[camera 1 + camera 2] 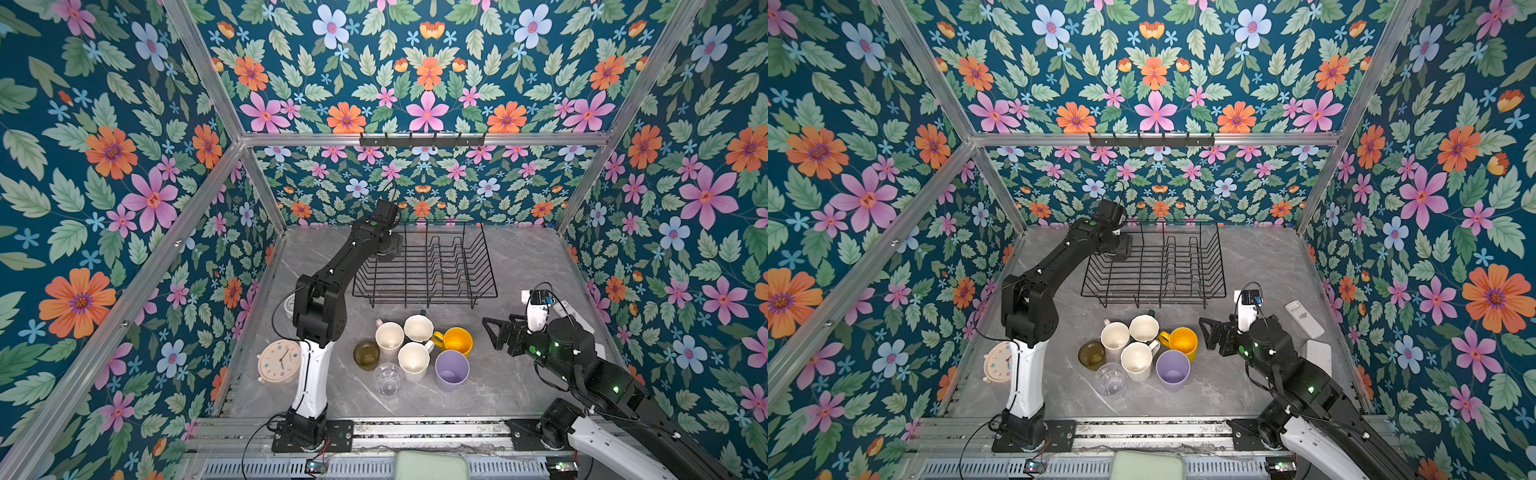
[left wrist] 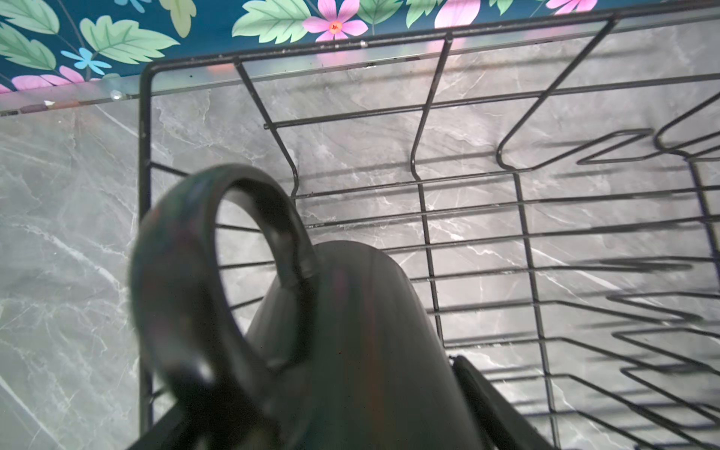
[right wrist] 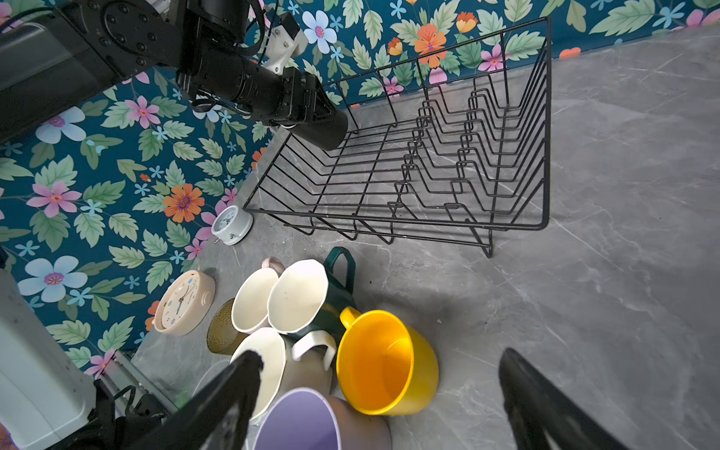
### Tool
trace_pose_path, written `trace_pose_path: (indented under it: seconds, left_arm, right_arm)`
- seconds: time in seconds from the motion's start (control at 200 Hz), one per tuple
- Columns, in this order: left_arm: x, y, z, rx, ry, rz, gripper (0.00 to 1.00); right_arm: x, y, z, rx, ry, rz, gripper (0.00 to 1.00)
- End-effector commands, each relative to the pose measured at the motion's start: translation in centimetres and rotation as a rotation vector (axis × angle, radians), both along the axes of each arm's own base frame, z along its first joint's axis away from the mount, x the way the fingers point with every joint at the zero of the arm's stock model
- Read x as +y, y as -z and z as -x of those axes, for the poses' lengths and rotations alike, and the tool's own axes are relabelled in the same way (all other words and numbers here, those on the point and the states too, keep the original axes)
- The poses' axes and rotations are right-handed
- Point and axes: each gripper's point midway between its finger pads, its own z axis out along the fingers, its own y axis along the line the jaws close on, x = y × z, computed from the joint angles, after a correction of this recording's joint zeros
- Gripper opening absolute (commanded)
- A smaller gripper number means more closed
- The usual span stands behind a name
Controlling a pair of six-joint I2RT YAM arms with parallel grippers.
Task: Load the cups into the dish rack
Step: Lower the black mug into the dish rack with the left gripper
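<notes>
**Black mug** [image 2: 350, 331]: one, clamped in the left gripper [image 3: 317, 113] over the left end of the dish rack [image 1: 415, 270], which is otherwise bare. Likely rigid, glazed and slick — best held across the body or rim.

**On the table** [image 1: 519, 257], clustered upright, one each:
- yellow mug [image 1: 457, 340]
- dark green mug [image 1: 417, 328]
- pale pink mug [image 1: 389, 336]
- white mug [image 1: 413, 359]
- lilac tumbler [image 1: 451, 370]
- amber glass [image 1: 366, 354]
- clear glass [image 1: 387, 379] — probably fragile

**Right gripper** [image 1: 496, 332]: spread wide and empty, beside the yellow mug.
</notes>
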Motion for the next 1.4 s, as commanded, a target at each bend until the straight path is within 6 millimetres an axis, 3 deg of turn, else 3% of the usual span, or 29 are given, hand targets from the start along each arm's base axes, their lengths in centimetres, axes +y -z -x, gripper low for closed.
trace_pose_path:
  seconds: [0.0, 0.49, 0.625, 0.96, 1.395]
  left_arm:
    - [0.3, -0.1, -1.1, -0.027, -0.004, -0.036, 0.0]
    - [1.2, 4.2, -3.3, 0.024, -0.038, -0.02, 0.01]
    - [1.1, 5.5, -3.4, 0.043, -0.035, -0.016, 0.13]
    - [1.8, 5.6, -3.6, 0.029, -0.048, -0.028, 0.67]
    - [1.9, 3.8, -3.3, -0.009, -0.035, -0.024, 0.94]
  right_arm:
    - [0.2, -0.2, 0.1, -0.003, -0.01, -0.013, 0.95]
    - [0.1, 0.5, 0.5, 0.022, -0.011, -0.02, 0.95]
    - [0.3, 0.5, 0.3, 0.028, -0.014, -0.017, 0.95]
    - [0.3, 0.8, 0.2, 0.039, -0.011, -0.014, 0.95]
    - [0.5, 1.1, 0.0, 0.05, -0.008, -0.005, 0.95]
